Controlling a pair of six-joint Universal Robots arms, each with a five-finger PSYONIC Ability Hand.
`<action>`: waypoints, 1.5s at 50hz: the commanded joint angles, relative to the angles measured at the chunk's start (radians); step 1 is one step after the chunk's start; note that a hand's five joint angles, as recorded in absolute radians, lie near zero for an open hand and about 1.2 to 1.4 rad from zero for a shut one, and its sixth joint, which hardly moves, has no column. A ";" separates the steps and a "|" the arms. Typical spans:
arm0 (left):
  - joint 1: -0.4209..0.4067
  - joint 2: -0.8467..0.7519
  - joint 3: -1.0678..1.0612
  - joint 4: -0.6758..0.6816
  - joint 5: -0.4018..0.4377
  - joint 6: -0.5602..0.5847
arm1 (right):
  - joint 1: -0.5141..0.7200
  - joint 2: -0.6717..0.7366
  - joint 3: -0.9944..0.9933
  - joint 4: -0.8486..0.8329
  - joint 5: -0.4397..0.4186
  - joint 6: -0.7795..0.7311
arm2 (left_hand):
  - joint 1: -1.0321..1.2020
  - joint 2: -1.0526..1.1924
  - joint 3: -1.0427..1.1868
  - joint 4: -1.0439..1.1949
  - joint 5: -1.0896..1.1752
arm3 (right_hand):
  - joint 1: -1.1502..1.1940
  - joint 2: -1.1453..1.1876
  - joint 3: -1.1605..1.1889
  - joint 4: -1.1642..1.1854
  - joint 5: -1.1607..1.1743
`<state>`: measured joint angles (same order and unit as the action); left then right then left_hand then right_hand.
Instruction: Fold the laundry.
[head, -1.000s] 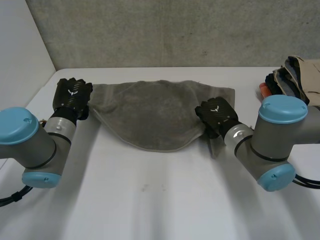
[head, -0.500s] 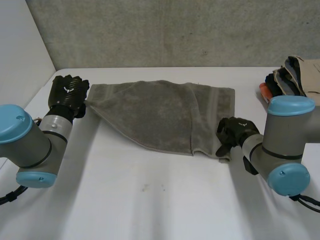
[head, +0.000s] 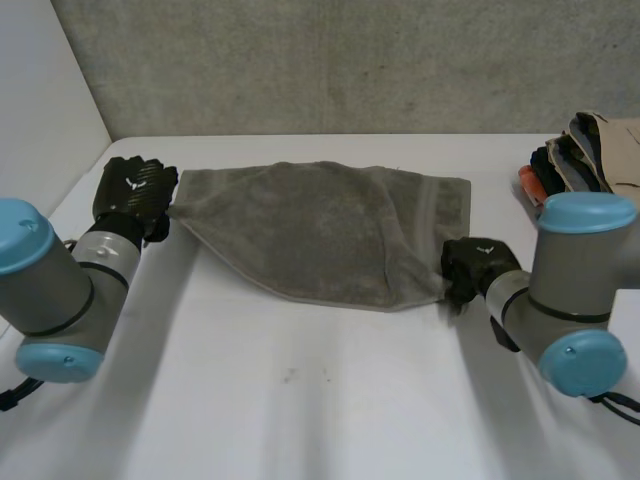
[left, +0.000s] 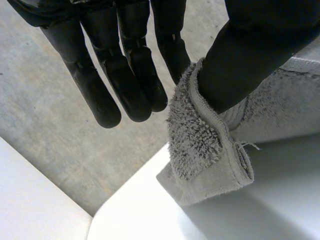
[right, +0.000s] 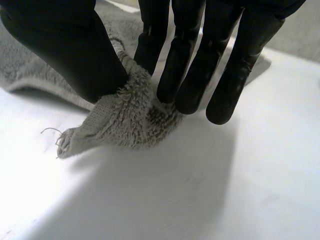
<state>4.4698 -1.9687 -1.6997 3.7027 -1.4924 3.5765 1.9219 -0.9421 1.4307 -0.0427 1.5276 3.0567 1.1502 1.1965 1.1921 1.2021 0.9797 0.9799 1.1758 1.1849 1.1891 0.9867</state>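
the towel (head: 320, 230) lies slack on the desk (head: 300, 400), its near edge sagging in a curve. the left hand (head: 135, 190) pinches the near left corner between thumb and finger. the right hand (head: 470, 265) pinches the near right corner the same way. the step looks like spreading it flat: draw the corners apart evenly, low over the desk, with firm pinches so neither corner slips.

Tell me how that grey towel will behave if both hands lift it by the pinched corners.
Probably floppy: the grey towel bows slackly between the left hand and right hand. Its looped pile looks grippy, so the pinched corners likely won't slip. The corner bunches thickly, so perhaps weighty for cloth.
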 joint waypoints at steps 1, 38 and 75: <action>0.005 0.171 -0.057 -0.268 -0.002 0.031 | -0.055 -0.213 0.108 0.044 -0.024 -0.264 | 0.246 0.200 0.204 0.194 0.242 | 0.416 0.220 0.211 0.207 0.235; -0.046 -0.054 0.038 -0.239 -0.137 0.337 | -0.047 -0.063 0.058 -0.242 0.129 -1.027 | 0.246 0.200 0.204 0.194 0.242 | 0.416 0.220 0.211 0.207 0.235; -0.156 -0.018 0.048 -0.161 -0.163 0.179 | -0.207 -0.214 0.138 -0.136 -0.156 -0.411 | -0.976 -1.022 -1.018 -1.028 -0.980 | -0.805 -1.001 -1.010 -1.015 -0.987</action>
<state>4.3072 -2.1274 -1.5214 3.5368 -1.6606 3.8731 1.8076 -1.0423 1.4222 -0.3638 1.5093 2.5959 0.1915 0.2038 0.2104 0.2030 0.0477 0.2022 0.2200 0.2145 0.2364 0.0655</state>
